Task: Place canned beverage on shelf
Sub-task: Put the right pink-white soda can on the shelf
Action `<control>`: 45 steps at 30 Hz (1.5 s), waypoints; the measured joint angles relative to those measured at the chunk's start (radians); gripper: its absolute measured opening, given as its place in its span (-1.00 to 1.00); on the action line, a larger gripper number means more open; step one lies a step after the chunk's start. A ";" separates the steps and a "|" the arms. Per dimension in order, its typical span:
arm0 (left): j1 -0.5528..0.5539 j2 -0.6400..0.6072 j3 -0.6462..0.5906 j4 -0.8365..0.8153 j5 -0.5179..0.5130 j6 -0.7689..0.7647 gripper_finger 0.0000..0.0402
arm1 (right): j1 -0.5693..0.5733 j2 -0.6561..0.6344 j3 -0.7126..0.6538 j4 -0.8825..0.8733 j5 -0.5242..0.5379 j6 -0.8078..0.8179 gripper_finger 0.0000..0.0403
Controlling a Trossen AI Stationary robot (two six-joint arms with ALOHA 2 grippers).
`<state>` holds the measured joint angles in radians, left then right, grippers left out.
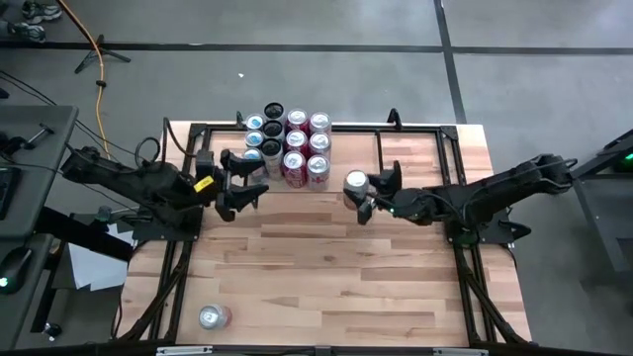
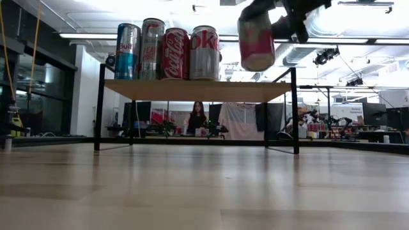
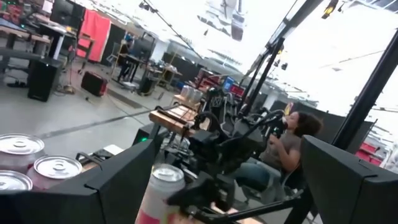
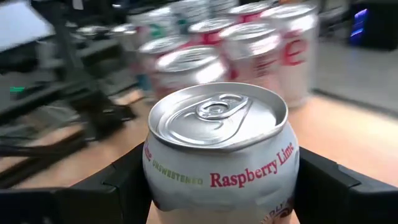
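The shelf [image 1: 420, 158] [image 2: 198, 90] stands at the table's far side. Several cans [image 1: 292, 146] [image 2: 165, 52] stand upright on its left part. My right gripper [image 1: 364, 191] is shut on a pink and white Raspberry Lime can [image 1: 356, 182] [image 2: 255, 41] [image 4: 217, 155], to the right of those cans and a little above the shelf top. My left gripper [image 1: 261, 181] hangs open just left of the can group, with nothing between its fingers. The left wrist view shows the held can [image 3: 158, 193] past them. My right gripper pinches the can's two opposite side walls [image 4: 158, 177] between its two fingers [image 4: 323, 183], below the top rim. The fingers come nearly level from the table's right side. The can stays upright, tab up, lifted clear of the shelf top.
Another can [image 1: 213, 316] stands upright near the table's front left corner. Bare shelf top lies right of the can group. Black frame rods [image 1: 178, 257] run along the table's sides. A person [image 2: 195, 118] sits in the room beyond.
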<state>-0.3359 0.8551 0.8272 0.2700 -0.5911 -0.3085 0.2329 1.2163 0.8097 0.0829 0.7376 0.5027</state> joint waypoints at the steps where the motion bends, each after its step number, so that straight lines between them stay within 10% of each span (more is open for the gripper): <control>1: 0.000 0.001 0.000 0.000 0.000 0.002 0.69 | -0.013 0.000 -0.002 -0.003 0.022 -0.020 0.38; 21: 0.002 0.007 -0.001 0.021 -0.002 0.006 0.69 | -0.261 0.114 -0.008 0.169 -0.033 -0.214 0.43; 45: 0.002 0.007 -0.001 0.020 -0.001 0.006 0.69 | -0.295 0.118 -0.005 0.160 -0.114 -0.200 0.62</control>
<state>-0.3344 0.8619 0.8261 0.2897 -0.5922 -0.3027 -0.0616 1.3342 0.8043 0.2432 0.6237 0.3028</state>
